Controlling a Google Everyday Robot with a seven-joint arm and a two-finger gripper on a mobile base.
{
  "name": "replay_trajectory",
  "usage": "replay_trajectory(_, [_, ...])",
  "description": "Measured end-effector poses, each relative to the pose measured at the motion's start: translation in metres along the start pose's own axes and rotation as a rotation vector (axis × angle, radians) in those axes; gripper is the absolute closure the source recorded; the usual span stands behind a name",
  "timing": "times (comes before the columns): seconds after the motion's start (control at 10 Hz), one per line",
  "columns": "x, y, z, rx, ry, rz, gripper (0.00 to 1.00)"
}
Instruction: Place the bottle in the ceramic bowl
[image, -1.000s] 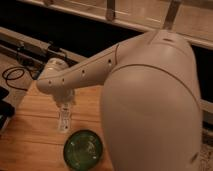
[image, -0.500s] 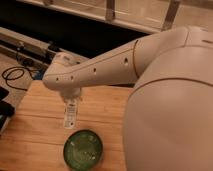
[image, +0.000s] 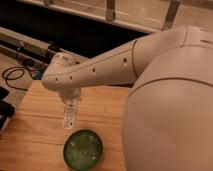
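So the gripper (image: 70, 102), clamped on the slim white bottle (image: 69, 114), has swung closer, hanging just beyond the glossy dark-green ceramic bowl (image: 83, 149) on the wooden surface (image: 35, 125), drop's next I reckon

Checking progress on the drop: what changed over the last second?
The arm swung: the gripper with the slim white bottle now hangs just behind the glossy dark-green ceramic bowl, not yet over it. The view didn't shift, so the bowl shows in the same place. Unchanged: gripper shut on the bottle, bowl empty on the wooden table, black cable at left.
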Motion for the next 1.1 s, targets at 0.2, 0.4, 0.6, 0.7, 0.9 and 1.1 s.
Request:
replay_trajectory(0.2, [0.000,-0.001,0.000,0.000,0.001,0.002,1.00])
replay_trajectory(0.4, [-0.001,-0.001,0.005,-0.006,0.030,-0.010,1.00])
replay_trajectory(0.6, [0.007,-0.021,0.013,-0.005,0.067,0.014,1.00])
replay_trajectory(0.7, [0.013,-0.030,0.015,-0.007,0.071,0.028,1.00])
replay_trajectory(0.9, [0.036,-0.061,0.012,-0.027,0.064,0.079,1.00])
replay_trajectory(1.1, [0.051,-0.084,0.009,-0.037,0.053,0.106,1.00])
